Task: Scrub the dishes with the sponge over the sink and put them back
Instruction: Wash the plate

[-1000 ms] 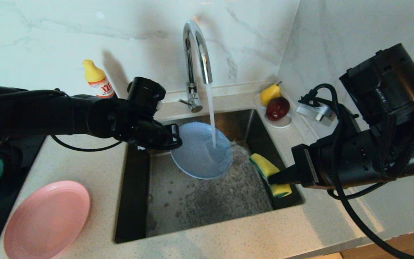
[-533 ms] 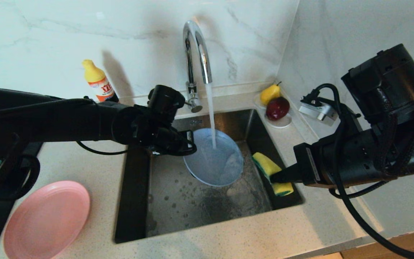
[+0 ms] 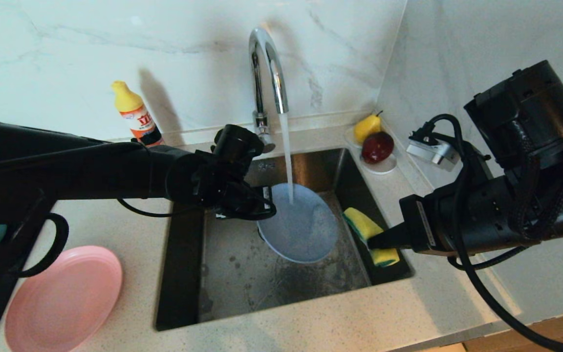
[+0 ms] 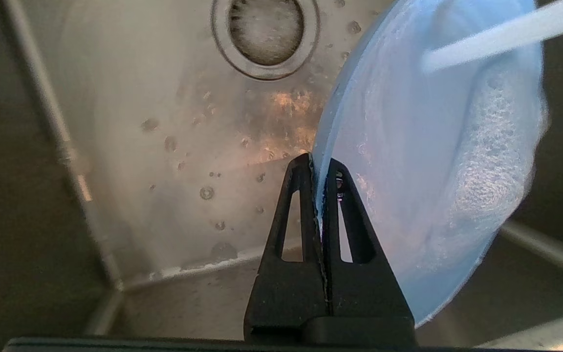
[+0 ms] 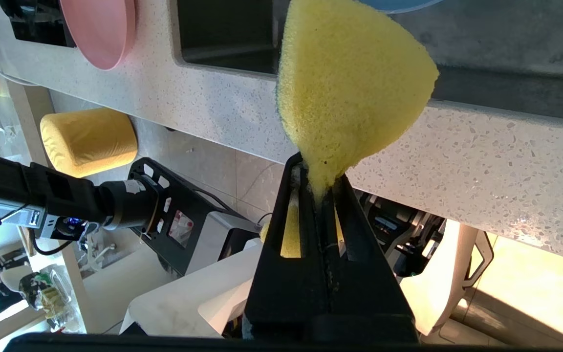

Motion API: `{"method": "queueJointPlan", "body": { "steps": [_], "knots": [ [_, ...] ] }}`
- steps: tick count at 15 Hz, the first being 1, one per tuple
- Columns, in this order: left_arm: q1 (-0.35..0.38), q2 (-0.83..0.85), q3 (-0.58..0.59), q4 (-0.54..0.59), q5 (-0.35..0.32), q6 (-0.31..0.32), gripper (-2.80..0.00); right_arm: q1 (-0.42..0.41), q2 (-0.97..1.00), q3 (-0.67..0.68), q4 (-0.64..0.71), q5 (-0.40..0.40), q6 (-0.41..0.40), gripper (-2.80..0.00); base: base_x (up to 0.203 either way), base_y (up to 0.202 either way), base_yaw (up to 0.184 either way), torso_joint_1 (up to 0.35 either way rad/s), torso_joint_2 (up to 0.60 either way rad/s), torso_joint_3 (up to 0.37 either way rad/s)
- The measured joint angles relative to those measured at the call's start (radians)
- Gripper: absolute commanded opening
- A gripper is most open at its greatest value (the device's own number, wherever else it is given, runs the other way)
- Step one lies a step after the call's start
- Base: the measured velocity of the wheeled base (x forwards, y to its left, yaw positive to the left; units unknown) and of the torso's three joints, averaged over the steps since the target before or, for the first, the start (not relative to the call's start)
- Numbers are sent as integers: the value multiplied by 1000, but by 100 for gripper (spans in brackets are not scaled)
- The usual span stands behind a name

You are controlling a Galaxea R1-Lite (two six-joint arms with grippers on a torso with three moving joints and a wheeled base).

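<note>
Blue plate under the running tap, sponge waiting beside it.

The left pincer [image 4: 316,168] is clamped on the rim of the tilted blue plate [image 3: 298,225] over the sink [image 3: 242,288], water [image 3: 287,156] striking the plate's face. The right pincer [image 5: 320,178] pinches the yellow sponge [image 3: 367,234] at the sink's right edge. The pink plate [image 3: 61,298] lies on the counter [image 3: 335,318].

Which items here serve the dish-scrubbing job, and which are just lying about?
Job: matte blue round plate in left gripper; yellow-green sponge in right gripper; matte pink round plate; steel sink; running chrome tap.

Idle: yellow-capped bottle; yellow pear; dark red fruit; white saucer.
</note>
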Motion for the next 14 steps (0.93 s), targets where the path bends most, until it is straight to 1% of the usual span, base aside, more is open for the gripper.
{"method": "queueJointPlan", "body": {
  "steps": [3,6,7,10,11,12,14],
  "knots": [
    [32,-40,37,20,11,2,-280,0,-8,3,1,1,2,-280,0,0,0,0,0,0],
    [87,-113,92,21,23,19,-280,0,-11,13,1,9,4,-280,0,0,0,0,0,0],
    [109,-140,116,20,38,32,-280,1,-11,13,1,8,5,-280,0,0,0,0,0,0],
    [170,-218,174,7,120,81,-280,2,-13,12,2,8,6,-280,0,0,0,0,0,0],
    [188,-243,181,5,139,99,-280,2,-14,14,4,8,7,-280,0,0,0,0,0,0],
    [205,-267,186,-4,151,115,-280,2,-15,16,6,8,7,-280,0,0,0,0,0,0],
    [232,-310,191,-59,160,155,-280,3,-18,28,6,6,7,-280,0,0,0,0,0,0]
  ]
}}
